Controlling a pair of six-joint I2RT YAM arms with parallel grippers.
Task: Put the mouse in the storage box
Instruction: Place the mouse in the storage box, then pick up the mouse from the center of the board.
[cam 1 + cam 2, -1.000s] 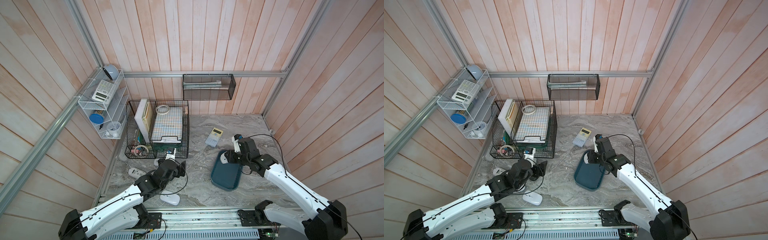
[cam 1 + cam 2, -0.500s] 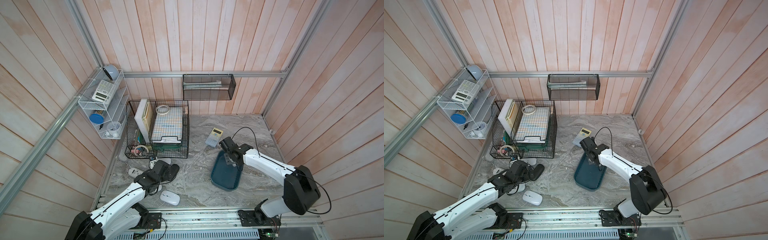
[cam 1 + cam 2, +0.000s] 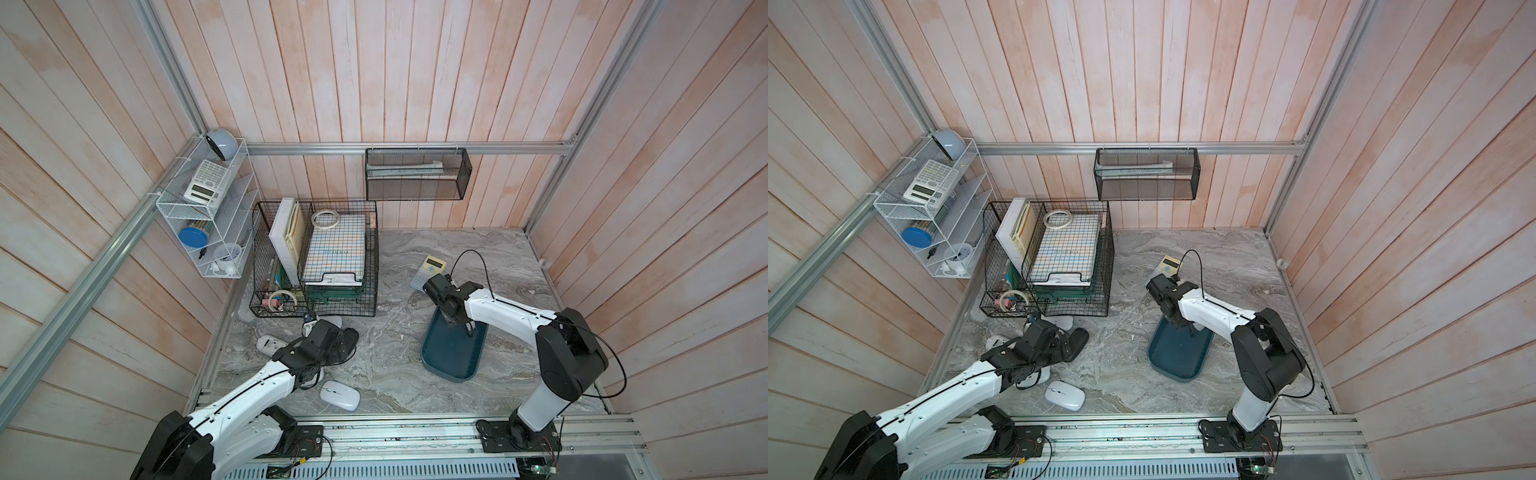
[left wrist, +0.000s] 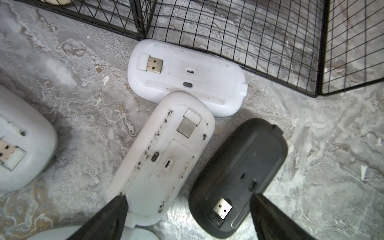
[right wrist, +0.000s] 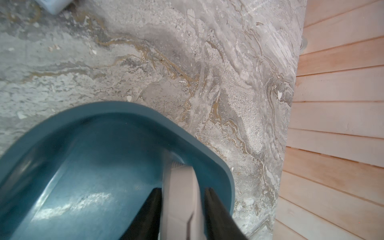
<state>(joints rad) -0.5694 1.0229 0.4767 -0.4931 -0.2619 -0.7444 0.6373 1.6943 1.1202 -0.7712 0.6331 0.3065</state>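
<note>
Pale grey flat plastic mouse (image 5: 178,207) is being flanked edge-up, inside the dark teal plastic storage box (image 5: 124,108), by right gripper (image 5: 182,190) jaws (pinching or not: cannot tell), release outstanding; left gripper (image 4: 187,220), well apart from box, is being held wide-spread.

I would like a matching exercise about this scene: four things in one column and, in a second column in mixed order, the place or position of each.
Things
1. black flat computer mouse
2. white flat computer mouse with a dark scroll line
3. white push-button calculator
4. pale grey flat mouse in the right wrist view

Places
A. on its edge over the dark teal plastic storage box
B. on the white wire wall shelf
C. upside down on the grey marble table
D. top side up, near the table's front edge

Pairs: 1-C, 2-D, 3-B, 4-A
</note>
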